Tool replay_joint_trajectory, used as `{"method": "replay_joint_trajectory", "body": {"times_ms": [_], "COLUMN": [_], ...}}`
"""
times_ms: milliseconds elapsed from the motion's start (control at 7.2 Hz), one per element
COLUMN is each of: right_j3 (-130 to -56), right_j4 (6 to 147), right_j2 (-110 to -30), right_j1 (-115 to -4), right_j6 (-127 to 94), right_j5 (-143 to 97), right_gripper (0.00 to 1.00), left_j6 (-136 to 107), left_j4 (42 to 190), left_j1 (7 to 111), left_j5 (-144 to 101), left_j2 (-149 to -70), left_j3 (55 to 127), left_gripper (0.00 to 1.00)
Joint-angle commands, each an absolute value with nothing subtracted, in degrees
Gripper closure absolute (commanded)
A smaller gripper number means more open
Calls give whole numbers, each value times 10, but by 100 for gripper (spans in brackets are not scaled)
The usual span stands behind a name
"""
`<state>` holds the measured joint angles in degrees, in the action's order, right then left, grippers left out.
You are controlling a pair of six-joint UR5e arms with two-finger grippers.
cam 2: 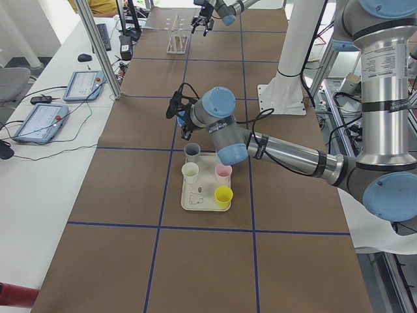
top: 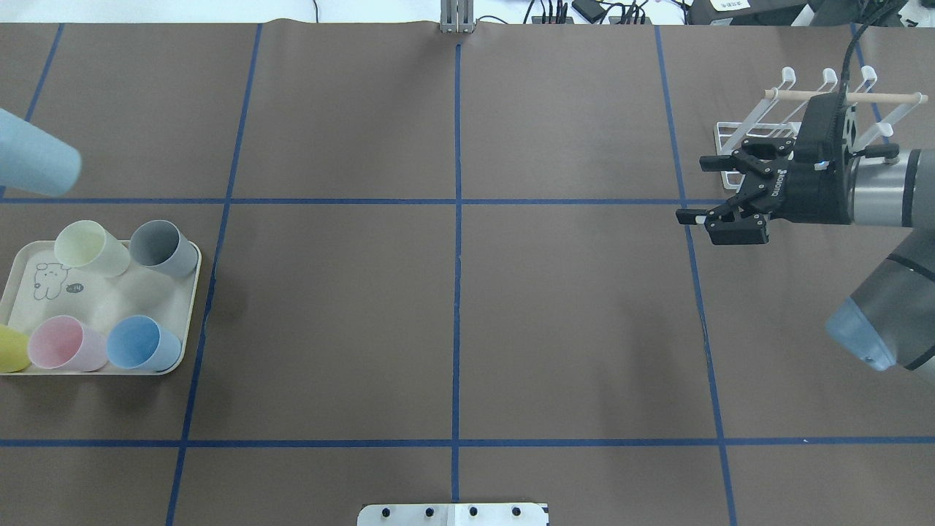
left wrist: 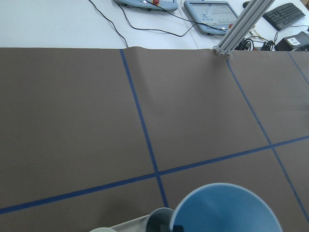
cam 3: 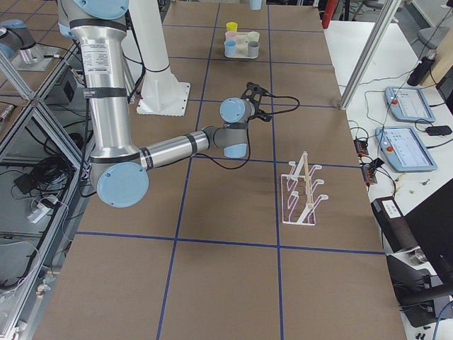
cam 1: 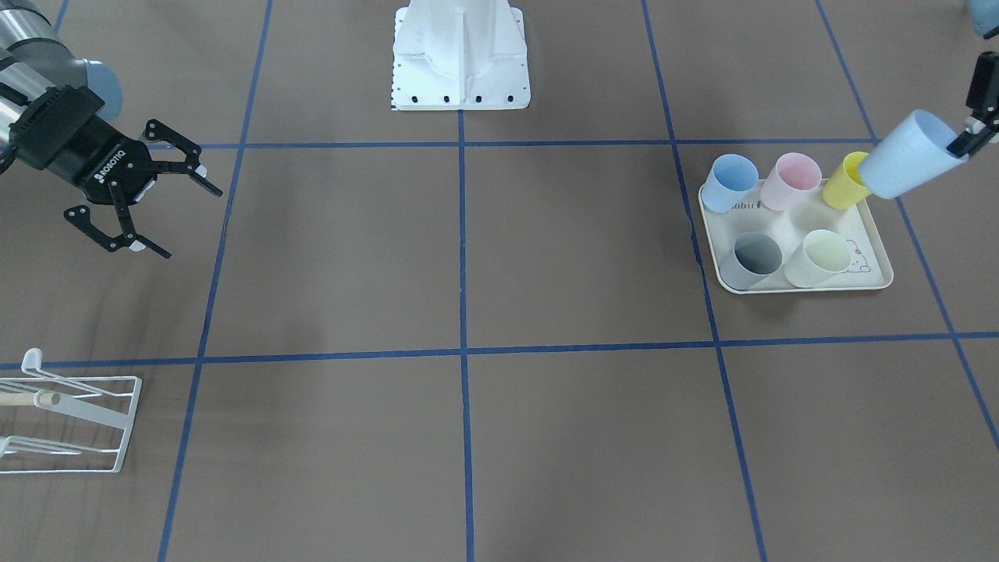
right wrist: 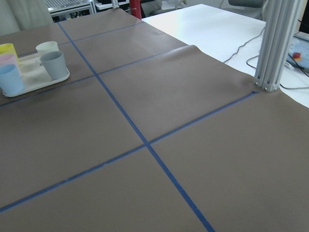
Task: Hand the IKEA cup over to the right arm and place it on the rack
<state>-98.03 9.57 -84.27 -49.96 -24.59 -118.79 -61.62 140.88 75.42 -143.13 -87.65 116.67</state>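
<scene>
Brown, seemingly paper-covered table (top: 329, 329), blue grid (top: 457, 292)

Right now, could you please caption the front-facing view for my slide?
Left gripper holds a pale blue cup near the tray; right gripper hovers open.

Tabletop (top: 570, 307): brown, crossed by a grid of blue tape lines.
Lifted cup (cam 1: 905, 164): pale blue.
Tray (cam 1: 870, 234): cream, with a small dark line drawing of an animal.
Cups on the tray: blue cup (cam 1: 730, 183), pink cup (cam 1: 790, 181), yellow cup (cam 1: 847, 183), grey cup (cam 1: 753, 260), pale yellow-green cup (cam 1: 819, 257).
Rack (cam 1: 129, 425): white wire, with a light wood dowel (top: 789, 94).
Right hand (cam 1: 190, 222): black, white lettering, small white pieces at the base of the fingertips.
Right arm (top: 880, 193): silver-grey, with light-blue joint caps.
Robot base (cam 1: 460, 55): white.
</scene>
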Motion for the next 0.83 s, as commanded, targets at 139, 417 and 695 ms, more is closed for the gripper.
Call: {"method": "replay_joint_trajectory", "body": {"times_ms": [139, 417, 695], "right_j3": [-955, -927, -904], "right_j4": [31, 40, 39], "right_j2": [-756, -686, -644], "right_j1": [-392, -330, -268], "right_j6": [-240, -240, -208], "right_j5": [-1098, -1048, -950], "right_gripper": [1, 1, 1], "left_j6": [-877, -945, -969], "left_j4": [1410, 1410, 1410], "left_j1": [612, 535, 460], "left_j5": [-1350, -1281, -1205], "left_j2": [-1005, -1054, -1072], "left_j3": [1185, 1183, 1180], "left_gripper": [100, 100, 100]}}
